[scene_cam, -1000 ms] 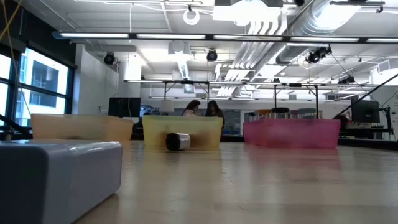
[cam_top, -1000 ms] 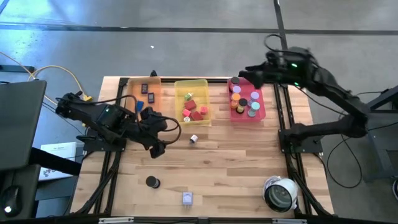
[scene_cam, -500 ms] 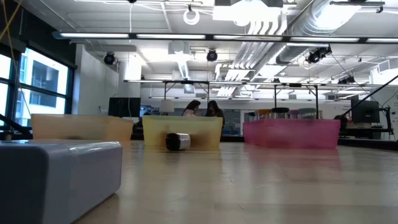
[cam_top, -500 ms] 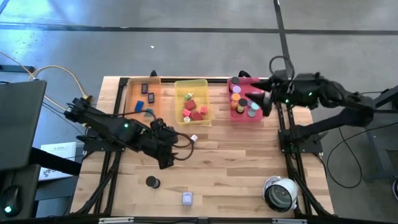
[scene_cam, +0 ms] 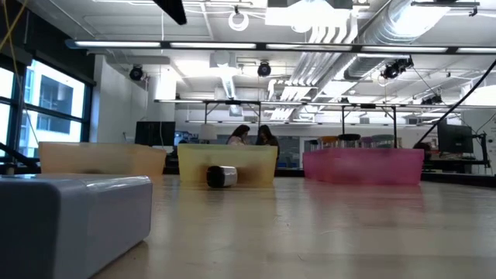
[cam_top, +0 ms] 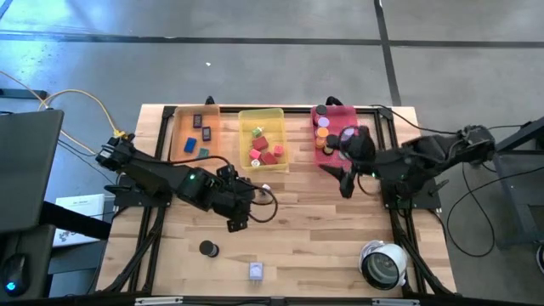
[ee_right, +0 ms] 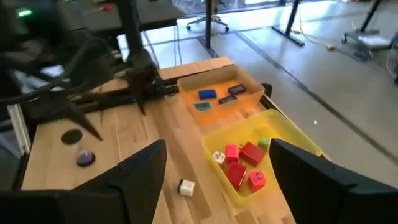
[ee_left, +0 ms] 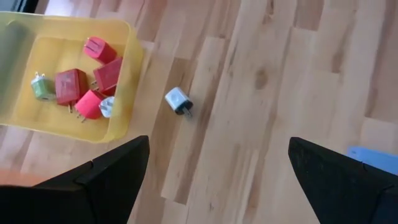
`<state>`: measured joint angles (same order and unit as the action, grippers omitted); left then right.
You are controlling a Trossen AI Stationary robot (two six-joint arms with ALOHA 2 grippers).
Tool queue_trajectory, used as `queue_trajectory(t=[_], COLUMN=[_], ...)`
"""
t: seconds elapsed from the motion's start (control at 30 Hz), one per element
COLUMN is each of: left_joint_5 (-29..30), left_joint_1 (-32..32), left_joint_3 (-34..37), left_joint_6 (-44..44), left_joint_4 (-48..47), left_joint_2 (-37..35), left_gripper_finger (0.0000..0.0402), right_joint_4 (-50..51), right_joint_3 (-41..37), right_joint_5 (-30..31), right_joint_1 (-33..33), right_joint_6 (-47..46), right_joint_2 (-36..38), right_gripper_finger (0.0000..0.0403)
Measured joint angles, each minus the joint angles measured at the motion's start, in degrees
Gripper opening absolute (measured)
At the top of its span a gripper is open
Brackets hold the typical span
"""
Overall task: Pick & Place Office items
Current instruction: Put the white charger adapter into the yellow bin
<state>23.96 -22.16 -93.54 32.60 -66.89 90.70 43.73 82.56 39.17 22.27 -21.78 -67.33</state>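
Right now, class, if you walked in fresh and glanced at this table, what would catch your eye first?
Three bright trays stand along the table's far edge: orange tray, yellow tray holding red cubes, pink tray of coloured discs. Both dark arms reach in, the left gripper open near a stray white cube, the right gripper open beside the pink tray.

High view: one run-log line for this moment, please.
left gripper: open, empty, near white cube | right gripper: open, empty, beside pink tray
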Motion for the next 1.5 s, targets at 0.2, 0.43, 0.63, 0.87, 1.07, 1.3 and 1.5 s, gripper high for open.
queue_trajectory(t=[0.2,0.43,0.63,0.87,1.07,1.3,1.5], left_joint_5=[-0.7,-3.9,-7.6,-11.7,-13.4,-15.9,-17.7], left_joint_1=[2.6,7.6,9.6,15.0,18.8,19.7,19.7], left_joint_3=[0.0,0.0,0.0,0.0,0.0,0.1,0.4], left_joint_6=[-5.4,-5.0,-3.9,11.1,16.9,21.0,24.0], left_joint_4=[4.6,10.2,10.7,10.6,10.7,10.6,12.4], left_joint_2=[4.1,11.2,16.8,19.7,19.7,21.0,24.9], left_gripper_finger=[0.0376,0.0376,0.0376,0.0376,0.0376,0.0376,0.0376], right_joint_4=[2.4,7.9,9.0,10.4,12.6,15.7,16.9], right_joint_3=[0.0,0.0,0.0,0.0,0.0,0.0,0.0], right_joint_5=[2.7,2.7,2.7,2.6,2.6,2.4,2.4], right_joint_1=[4.9,9.1,10.7,13.5,15.0,17.0,18.4], right_joint_6=[-0.7,-5.5,-8.0,-8.5,-8.5,-8.4,-8.4], right_joint_2=[-0.3,-0.3,-0.4,-0.4,-0.4,-0.4,-0.4], right_gripper_finger=[0.0275,0.0275,0.0275,0.0275,0.0275,0.0275,0.0275])
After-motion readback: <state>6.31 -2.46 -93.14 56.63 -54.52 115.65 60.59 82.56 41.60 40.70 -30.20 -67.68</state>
